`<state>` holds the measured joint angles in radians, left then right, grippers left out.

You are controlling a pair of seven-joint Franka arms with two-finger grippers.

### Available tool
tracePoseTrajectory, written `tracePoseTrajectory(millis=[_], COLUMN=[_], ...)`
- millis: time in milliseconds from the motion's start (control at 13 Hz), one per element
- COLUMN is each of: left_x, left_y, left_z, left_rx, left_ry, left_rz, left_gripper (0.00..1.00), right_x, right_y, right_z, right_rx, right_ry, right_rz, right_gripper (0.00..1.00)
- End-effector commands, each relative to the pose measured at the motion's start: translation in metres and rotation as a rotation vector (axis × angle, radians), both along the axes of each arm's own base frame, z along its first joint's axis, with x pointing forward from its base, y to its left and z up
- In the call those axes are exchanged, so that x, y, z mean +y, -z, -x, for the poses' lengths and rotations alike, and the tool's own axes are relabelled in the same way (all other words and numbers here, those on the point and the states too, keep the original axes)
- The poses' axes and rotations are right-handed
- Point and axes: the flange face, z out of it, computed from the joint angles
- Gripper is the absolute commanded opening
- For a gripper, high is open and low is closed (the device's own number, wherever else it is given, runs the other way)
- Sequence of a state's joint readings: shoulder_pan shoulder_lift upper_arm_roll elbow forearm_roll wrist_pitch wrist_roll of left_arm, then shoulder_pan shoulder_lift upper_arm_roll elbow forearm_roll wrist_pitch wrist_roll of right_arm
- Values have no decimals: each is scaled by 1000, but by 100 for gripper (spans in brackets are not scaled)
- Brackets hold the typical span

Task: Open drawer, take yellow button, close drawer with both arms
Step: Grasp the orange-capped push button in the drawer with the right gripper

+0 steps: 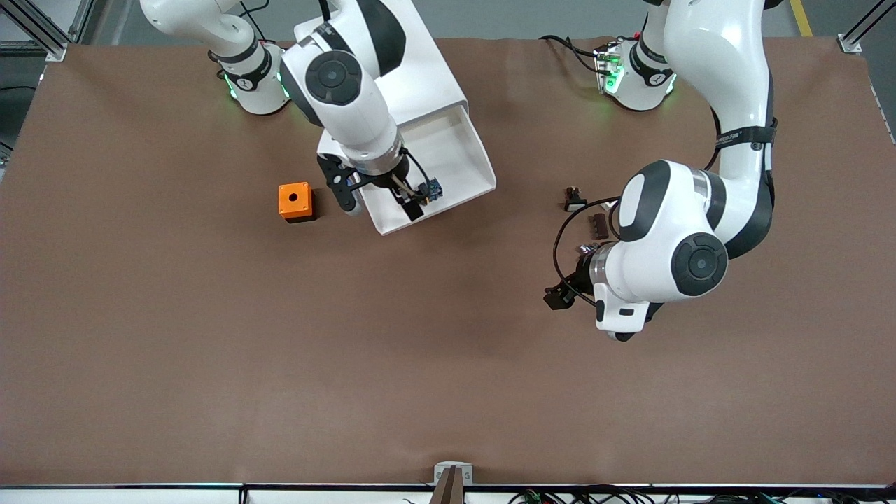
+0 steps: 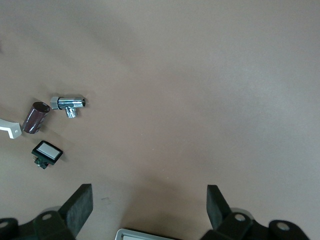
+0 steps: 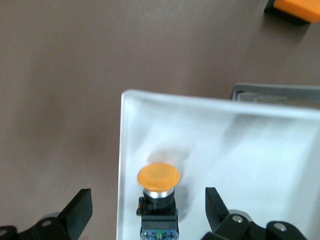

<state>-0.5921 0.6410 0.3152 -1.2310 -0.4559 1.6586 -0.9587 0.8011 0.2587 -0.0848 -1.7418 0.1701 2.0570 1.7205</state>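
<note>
The right hand [image 3: 148, 210] hangs wide open and empty over the pulled-out drawer [image 1: 448, 157], its fingers straddling the button [image 3: 158, 192]. Closing off-centre could knock it sideways or catch the tray wall. The button lies near the drawer's front corner: orange-yellow cap, black body, blue end. The left hand [image 2: 150, 210] waits, open and empty, over bare table [image 2: 200, 90].

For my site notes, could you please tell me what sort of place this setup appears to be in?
Probably a robotics lab or test cell. Two white arms are bolted to a brown-covered table edged with aluminium framing. Small parts lie out: a white cabinet with its drawer pulled open, a button inside, and an orange cube.
</note>
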Motion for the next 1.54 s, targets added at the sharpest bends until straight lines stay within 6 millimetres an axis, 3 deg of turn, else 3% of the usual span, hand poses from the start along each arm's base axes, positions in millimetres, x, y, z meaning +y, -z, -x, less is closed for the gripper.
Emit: tracePoseTrajectory(millis=[0, 308, 538, 692, 846, 1077, 1462], left_x=[2, -6, -7, 0, 9, 8, 11], left_y=[8, 7, 4, 2, -12, -30, -38], left_z=[-1, 4, 4, 2, 0, 12, 20], left_rx=[-6, -10, -17, -36, -60, -25, 24], left_ry=[23, 40, 49, 100, 115, 109, 74], left_rz=[-8, -14, -8, -35, -32, -35, -48], left_gripper=[100, 100, 100, 100, 100, 100, 100], right_x=[17, 24, 22, 23, 24, 9, -70], right_y=[11, 19, 18, 18, 14, -5, -49], right_z=[8, 12, 10, 11, 10, -5, -64], right_rx=[-4, -1, 1, 0, -3, -14, 14], right_ry=[24, 19, 16, 12, 0, -46, -229], right_rz=[-10, -6, -7, -7, -10, -16, 0], right_gripper=[100, 85, 44, 23, 4, 3, 3])
